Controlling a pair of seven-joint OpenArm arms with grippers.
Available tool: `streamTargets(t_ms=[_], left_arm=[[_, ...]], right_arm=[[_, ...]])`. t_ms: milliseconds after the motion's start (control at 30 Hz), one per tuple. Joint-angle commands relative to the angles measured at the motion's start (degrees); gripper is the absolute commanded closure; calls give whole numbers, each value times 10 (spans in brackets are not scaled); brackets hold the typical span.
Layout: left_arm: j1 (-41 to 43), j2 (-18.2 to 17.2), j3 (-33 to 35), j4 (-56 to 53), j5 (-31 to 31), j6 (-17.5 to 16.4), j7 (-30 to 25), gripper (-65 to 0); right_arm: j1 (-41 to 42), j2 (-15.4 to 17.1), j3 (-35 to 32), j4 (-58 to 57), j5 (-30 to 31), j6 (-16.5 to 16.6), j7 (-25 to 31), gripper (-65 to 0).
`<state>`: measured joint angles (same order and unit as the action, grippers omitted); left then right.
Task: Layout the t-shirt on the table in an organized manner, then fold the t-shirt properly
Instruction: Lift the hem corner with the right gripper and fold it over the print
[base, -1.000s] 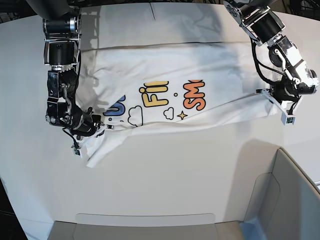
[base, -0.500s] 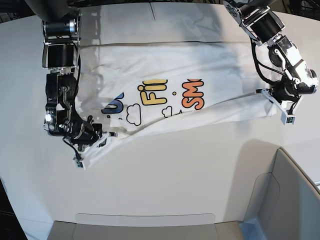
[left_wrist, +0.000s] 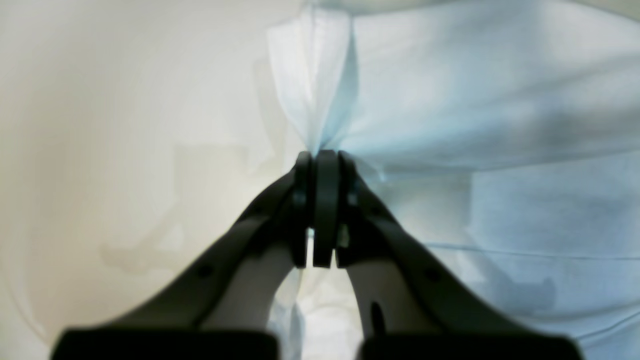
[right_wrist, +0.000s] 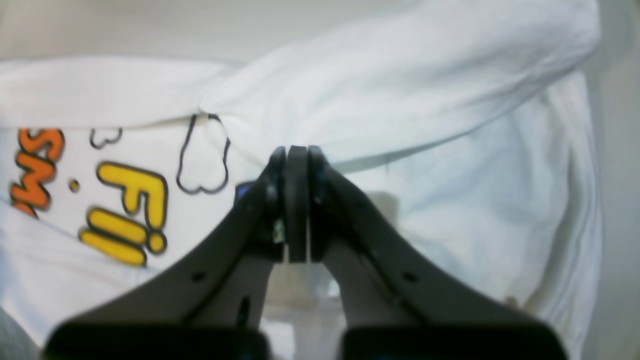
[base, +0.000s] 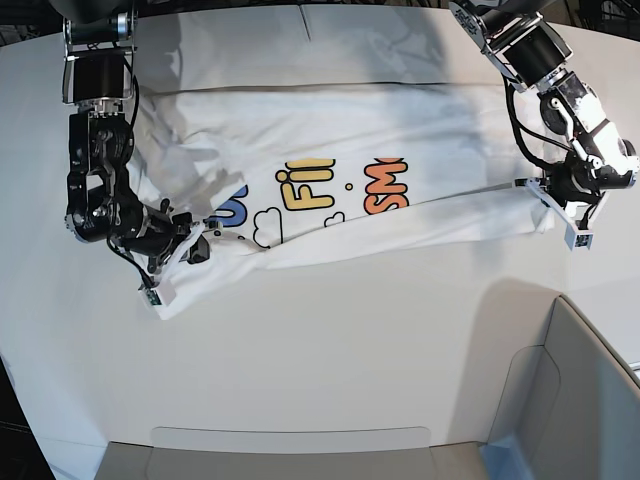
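Your right gripper (base: 185, 250) pinched the shirt (base: 340, 180) low at one end; it lay stretched across the table (base: 330, 340), print up. Your left gripper (base: 545, 192) clamped the other end. Both needed even tension and matched height to flatten that fold.

Grey-white bin wall (base: 585, 380) near corner; dark gap beyond far edge.

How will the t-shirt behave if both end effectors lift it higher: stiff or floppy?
Probably floppy: the t-shirt sags and creases between the left end effector and the right end effector. It seems light, since thin pinches bunch it. It may drag rather than slide freely on the table.
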<state>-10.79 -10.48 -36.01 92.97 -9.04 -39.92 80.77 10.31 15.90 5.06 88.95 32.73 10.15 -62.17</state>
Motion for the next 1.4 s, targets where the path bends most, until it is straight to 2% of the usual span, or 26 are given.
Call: streamTargets(t_ms=[0,200,467,600,667,967,1100,1200,1233,1367], left_arm=[[-11,-9,0,8,-2,-1,-8,0],[-14,-20,0,8,-2,-1,-8,0],[-10,-40,0,8,-2,-1,-8,0],[-9,-49,0,8,-2,-1,-8,0],[-9,-50,0,8,-2,-1,-8,0],[5,-49,0,9,-2,-1,-8,0],[5,-49,0,8,-2,-1,-8,0],[5,-48,0,8,-3,-1,-8,0],[5,-48,0,8,-3,-1,-8,0],[5,-48,1,8,-3,-1,-8,0]], right_arm=[[4,8,3,22,8,10,9,0],[-33,34,6,56,71,14,9,0],[-74,58,18,122,83,15,12,0],[-86,59,55,133,119,56,12,0],[-91,60,69,132,136,62,12,0],[-144,67,73,186,138,67,12,0],[-138,65,74,175,136,62,12,0],[-102,66,74,138,136,62,12,0],[-86,68,82,118,137,62,12,-4],[-24,69,135,27,151,69,12,-114]])
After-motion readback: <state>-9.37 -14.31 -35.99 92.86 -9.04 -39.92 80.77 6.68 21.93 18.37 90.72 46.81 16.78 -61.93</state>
